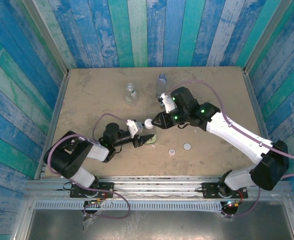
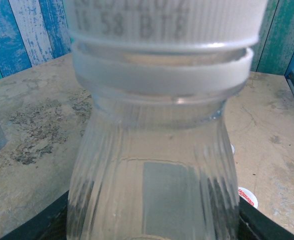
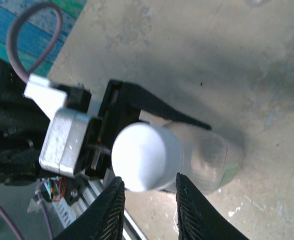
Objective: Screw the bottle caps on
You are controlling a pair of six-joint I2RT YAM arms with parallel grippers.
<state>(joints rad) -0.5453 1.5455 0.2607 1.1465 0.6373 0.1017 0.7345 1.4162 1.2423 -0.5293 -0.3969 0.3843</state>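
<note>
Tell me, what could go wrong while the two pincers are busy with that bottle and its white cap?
The right pincer has only its tips at the edge of the white cap, so it might slip off while twisting. The left pincer holds the green-labelled bottle by its body; a twist could turn the bottle in that grip instead of tightening the cap.

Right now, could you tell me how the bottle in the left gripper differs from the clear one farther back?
The green-labelled bottle sits clamped in the left gripper's jaws; the other clear bottle stands free on the table. The first wears a white cap and a green label; the second appears uncapped but also labelled. Both are small clear plastic.
</note>
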